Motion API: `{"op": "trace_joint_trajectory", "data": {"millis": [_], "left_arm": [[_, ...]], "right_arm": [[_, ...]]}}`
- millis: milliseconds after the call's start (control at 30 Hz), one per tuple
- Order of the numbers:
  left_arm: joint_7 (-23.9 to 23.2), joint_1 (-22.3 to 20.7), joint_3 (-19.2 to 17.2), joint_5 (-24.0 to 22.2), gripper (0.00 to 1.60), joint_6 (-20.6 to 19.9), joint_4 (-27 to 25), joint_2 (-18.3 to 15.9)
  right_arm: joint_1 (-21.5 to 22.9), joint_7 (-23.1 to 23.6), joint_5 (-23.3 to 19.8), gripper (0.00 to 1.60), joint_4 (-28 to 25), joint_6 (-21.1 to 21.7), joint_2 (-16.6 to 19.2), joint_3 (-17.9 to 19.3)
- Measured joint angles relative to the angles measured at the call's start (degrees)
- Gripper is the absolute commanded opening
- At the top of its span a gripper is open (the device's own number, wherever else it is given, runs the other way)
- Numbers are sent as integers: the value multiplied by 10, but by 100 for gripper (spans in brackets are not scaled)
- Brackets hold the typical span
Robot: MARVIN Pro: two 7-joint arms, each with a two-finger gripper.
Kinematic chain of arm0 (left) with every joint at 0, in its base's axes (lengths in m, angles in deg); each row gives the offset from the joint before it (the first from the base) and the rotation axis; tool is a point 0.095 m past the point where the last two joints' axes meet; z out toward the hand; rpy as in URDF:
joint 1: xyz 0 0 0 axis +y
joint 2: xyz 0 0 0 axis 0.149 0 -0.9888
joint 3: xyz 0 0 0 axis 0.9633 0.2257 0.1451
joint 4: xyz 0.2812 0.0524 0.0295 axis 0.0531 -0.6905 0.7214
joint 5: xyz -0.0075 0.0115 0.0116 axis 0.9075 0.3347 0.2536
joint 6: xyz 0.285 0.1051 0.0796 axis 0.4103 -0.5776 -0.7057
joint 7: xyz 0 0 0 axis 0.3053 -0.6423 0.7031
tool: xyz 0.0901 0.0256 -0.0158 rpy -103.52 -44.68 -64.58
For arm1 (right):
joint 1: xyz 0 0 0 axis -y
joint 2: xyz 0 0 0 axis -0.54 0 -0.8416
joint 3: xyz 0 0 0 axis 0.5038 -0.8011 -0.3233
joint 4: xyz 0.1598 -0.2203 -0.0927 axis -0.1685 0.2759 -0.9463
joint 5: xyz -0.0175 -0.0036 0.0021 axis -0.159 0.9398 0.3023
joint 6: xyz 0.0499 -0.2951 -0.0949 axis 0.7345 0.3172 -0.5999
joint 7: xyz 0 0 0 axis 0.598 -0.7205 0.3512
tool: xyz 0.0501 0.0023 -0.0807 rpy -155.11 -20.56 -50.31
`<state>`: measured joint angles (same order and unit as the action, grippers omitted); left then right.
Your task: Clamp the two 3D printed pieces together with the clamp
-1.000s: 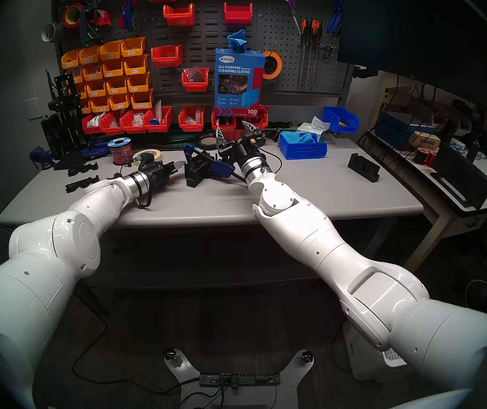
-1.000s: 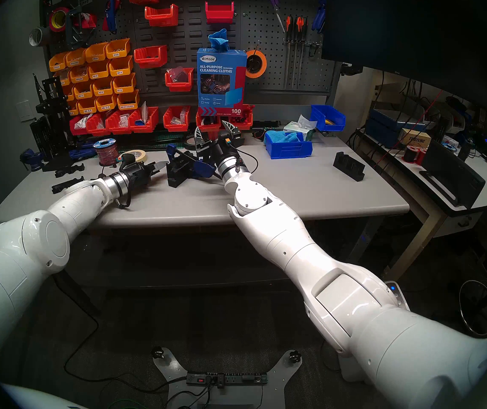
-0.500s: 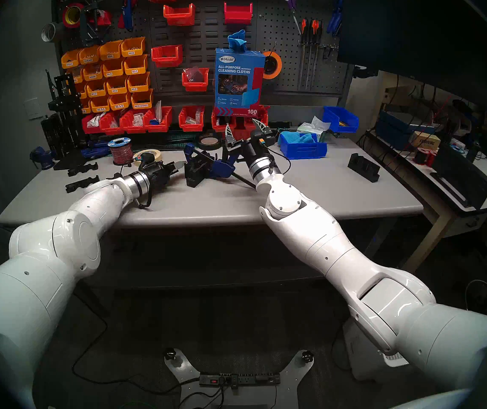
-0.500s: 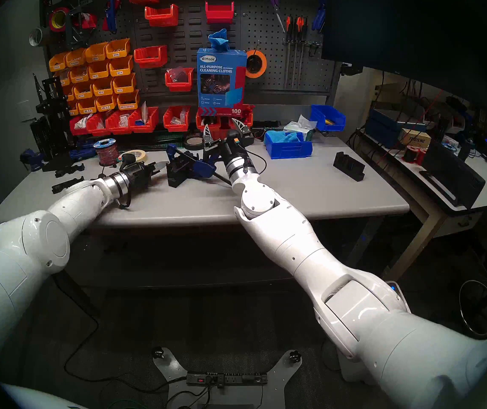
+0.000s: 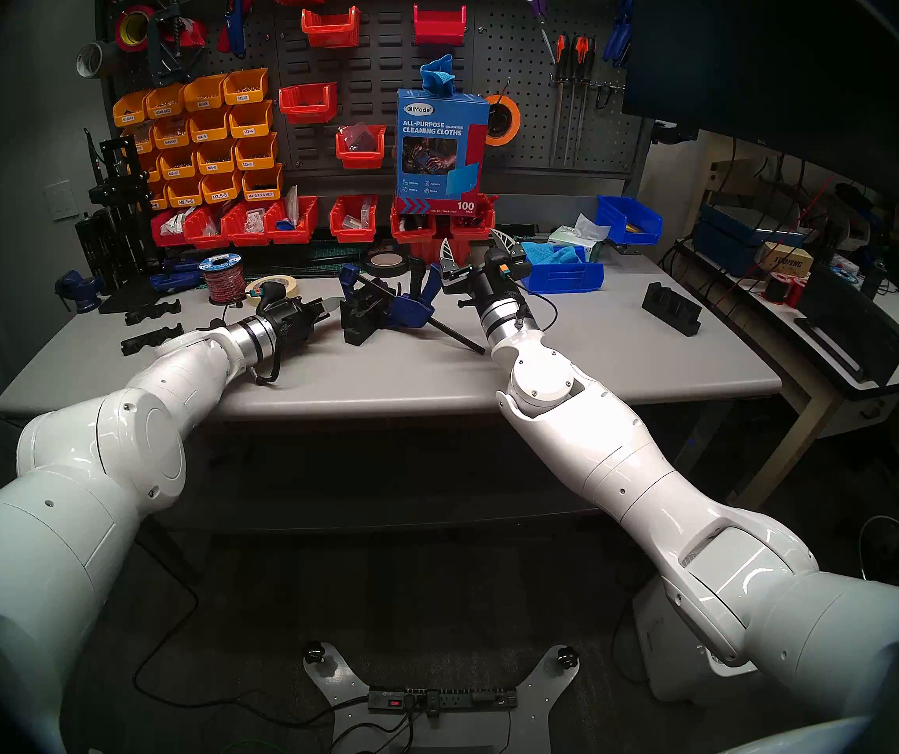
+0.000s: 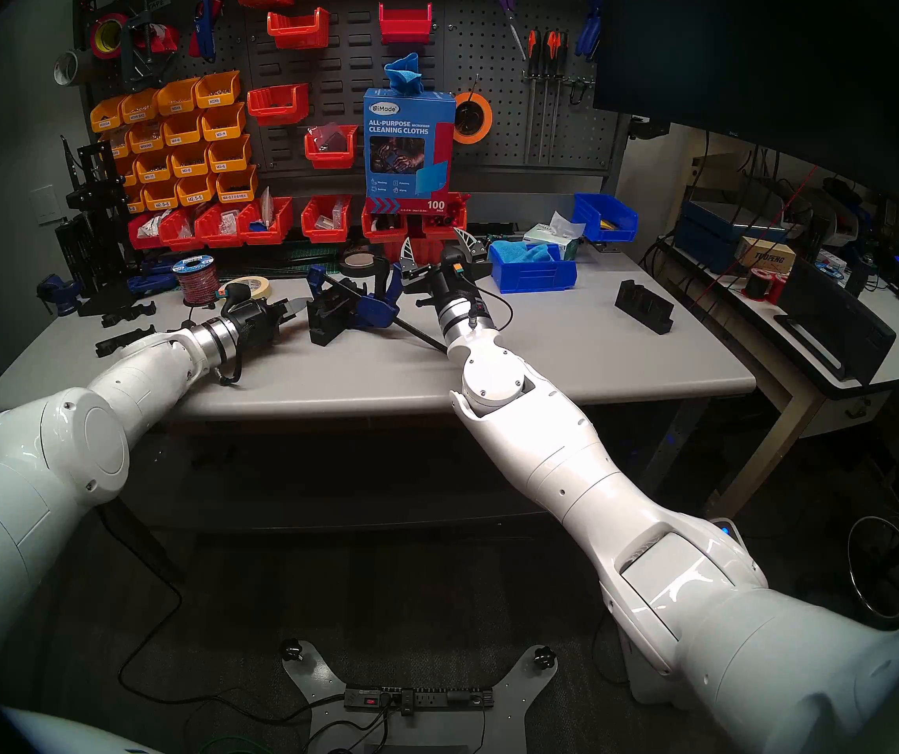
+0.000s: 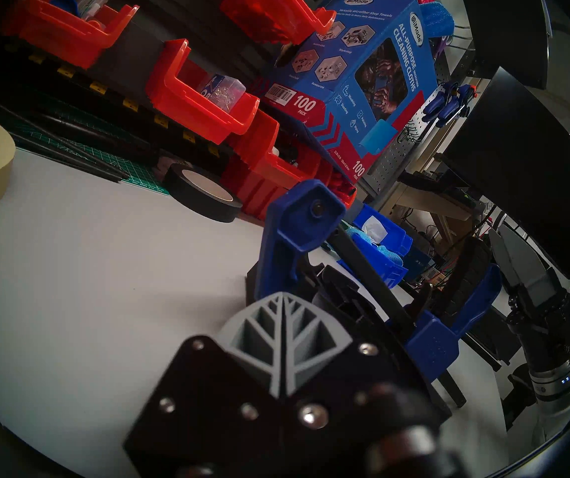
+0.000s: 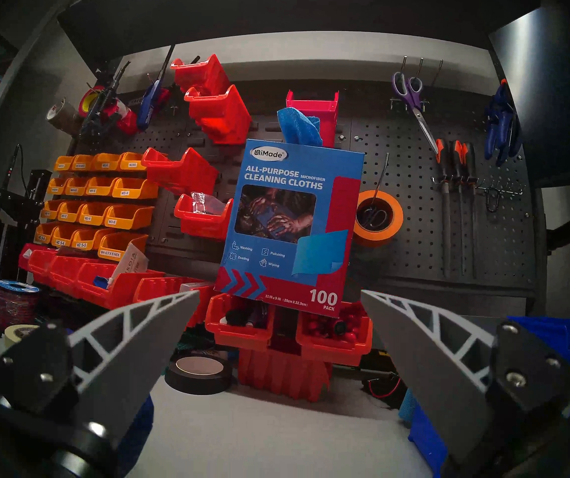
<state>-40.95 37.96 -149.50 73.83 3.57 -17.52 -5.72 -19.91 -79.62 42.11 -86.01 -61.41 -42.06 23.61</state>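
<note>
The two 3D printed pieces (image 5: 361, 319) are sitting side by side on the grey table (image 5: 600, 350), near its middle, with the clamp (image 5: 401, 309) set around them. Its blue fixed jaw (image 5: 348, 277) is standing at their far-left side and the blue sliding body (image 5: 409, 312) is pressing in from the right; whether the jaws are fully tight on the prints cannot be told. The trigger handle is sticking up toward the back, and the thin black bar (image 5: 458, 338) is running out toward the front right, its end lying on the table.

The left gripper (image 5: 334, 303) is lying low just left of the pieces, its fingers (image 7: 285, 332) pressed together with nothing between them, tips right up against the prints.

The right gripper (image 5: 477, 244) is hovering just right of the clamp's handle, angled upward, fingers (image 8: 131, 339) spread wide and holding nothing.

Behind are lying a black tape roll (image 5: 385, 261), a masking tape roll (image 5: 278, 287) and a blue bin (image 5: 559, 277). A lone black notched block (image 5: 671, 308) is sitting well apart at right.
</note>
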Motion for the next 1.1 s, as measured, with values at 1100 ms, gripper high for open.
{"op": "trace_joint_trajectory", "data": {"millis": [1100], "left_arm": [[-4,0,-4,5,0,0,0,0]], "right_arm": [[-66,-55,7,160,-84,91,59,11]]}}
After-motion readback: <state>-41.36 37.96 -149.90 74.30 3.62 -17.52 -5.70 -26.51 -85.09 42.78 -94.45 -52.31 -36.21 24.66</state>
